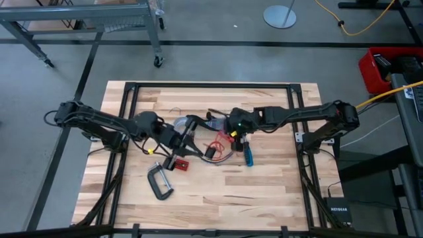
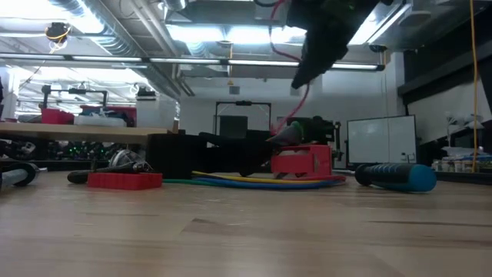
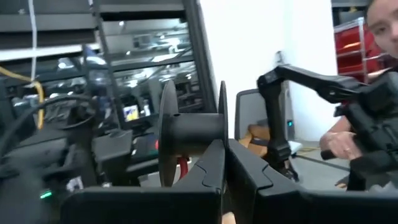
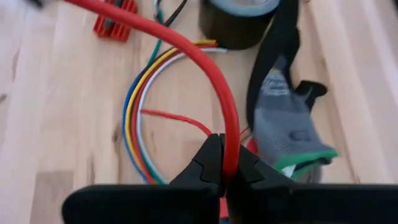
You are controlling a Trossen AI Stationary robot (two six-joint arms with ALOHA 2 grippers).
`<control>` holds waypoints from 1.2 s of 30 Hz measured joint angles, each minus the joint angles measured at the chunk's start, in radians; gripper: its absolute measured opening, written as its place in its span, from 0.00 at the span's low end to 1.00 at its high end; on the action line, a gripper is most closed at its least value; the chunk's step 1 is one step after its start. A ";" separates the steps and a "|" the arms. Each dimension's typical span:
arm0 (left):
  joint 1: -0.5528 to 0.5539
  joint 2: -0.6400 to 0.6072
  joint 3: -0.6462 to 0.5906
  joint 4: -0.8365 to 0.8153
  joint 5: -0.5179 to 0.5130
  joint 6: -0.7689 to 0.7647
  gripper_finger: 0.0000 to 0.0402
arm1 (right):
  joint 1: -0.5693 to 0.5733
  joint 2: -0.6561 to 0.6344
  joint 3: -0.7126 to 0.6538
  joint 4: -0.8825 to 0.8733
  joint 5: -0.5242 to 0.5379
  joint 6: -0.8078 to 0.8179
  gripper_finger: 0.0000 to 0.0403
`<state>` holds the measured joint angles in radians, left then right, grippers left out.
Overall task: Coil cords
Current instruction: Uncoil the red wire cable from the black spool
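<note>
Two arms meet mid-bench. My right end effector [image 4: 224, 163] is pinched tight on the red cord [image 4: 205, 68], lifting it in an arc above the multicoloured cord [image 4: 134, 124] — that one lies looped flat on the bench [image 1: 264, 192] beside the grey glove [image 4: 283, 134]. My left end effector [image 3: 225, 163] looks closed on the rim of a black spool [image 3: 193, 134], holding it raised. I judge I'm mid-gather; next I need to wind the slack round without snagging the loops below.
</note>
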<state>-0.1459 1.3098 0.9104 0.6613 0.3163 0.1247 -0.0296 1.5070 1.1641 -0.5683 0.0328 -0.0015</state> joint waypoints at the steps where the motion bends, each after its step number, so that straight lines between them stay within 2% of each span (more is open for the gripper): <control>1: 0.004 -0.008 0.000 -0.012 -0.007 -0.005 0.00 | 0.006 0.000 0.000 -0.012 0.000 0.000 0.00; 7: 0.021 -0.068 0.000 -0.094 -0.091 -0.040 0.00 | 0.028 0.000 0.000 -0.101 0.000 0.000 0.00; 17: 0.023 -0.113 0.000 -0.053 -0.281 -0.050 0.00 | 0.030 0.000 -0.001 -0.146 0.000 -0.004 0.01; 28: 0.023 -0.113 0.000 0.080 -0.392 -0.046 0.00 | 0.030 0.000 -0.001 -0.138 0.000 -0.004 0.07; 32: 0.023 -0.113 0.000 0.127 -0.398 -0.046 0.00 | 0.029 0.000 -0.001 -0.132 0.000 -0.004 0.08; 36: 0.023 -0.113 0.000 0.136 -0.398 -0.046 0.00 | 0.029 0.000 -0.001 -0.128 0.000 0.007 0.15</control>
<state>-0.1234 1.1969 0.9104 0.7975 -0.0822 0.0784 -0.0002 1.5074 1.1633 -0.6960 0.0330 0.0051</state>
